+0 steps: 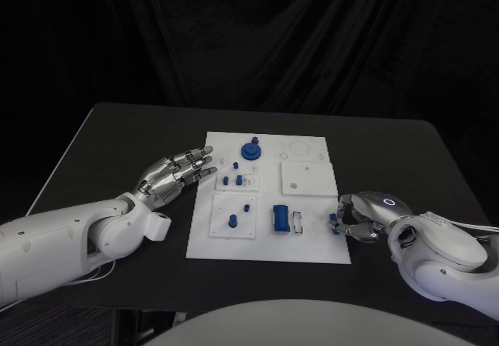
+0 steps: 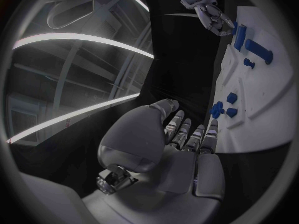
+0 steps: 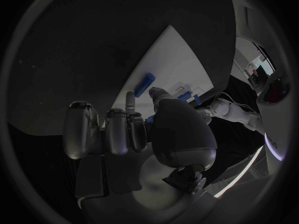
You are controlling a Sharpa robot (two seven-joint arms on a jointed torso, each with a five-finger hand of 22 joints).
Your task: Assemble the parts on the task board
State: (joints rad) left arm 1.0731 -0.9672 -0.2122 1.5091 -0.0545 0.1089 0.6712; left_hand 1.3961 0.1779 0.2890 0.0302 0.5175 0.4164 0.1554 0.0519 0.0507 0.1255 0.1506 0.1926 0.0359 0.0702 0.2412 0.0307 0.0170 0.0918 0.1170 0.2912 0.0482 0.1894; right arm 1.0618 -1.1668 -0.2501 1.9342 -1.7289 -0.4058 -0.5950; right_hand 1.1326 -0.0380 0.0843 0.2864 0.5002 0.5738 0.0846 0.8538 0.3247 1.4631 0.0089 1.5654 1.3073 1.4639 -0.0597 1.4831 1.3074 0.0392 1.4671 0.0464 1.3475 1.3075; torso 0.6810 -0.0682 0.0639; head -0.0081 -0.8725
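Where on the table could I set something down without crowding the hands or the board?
The far strip behind the board is bare, and the near strip in front of it. Crowded: the left hand beside the board's left edge, and the right hand at its right edge.

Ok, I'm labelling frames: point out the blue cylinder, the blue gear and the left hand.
blue cylinder (image 1: 280, 218): head view, its middle.
blue gear (image 1: 252, 151): head view, its top face.
left hand (image 1: 173, 174): head view, back of the hand.
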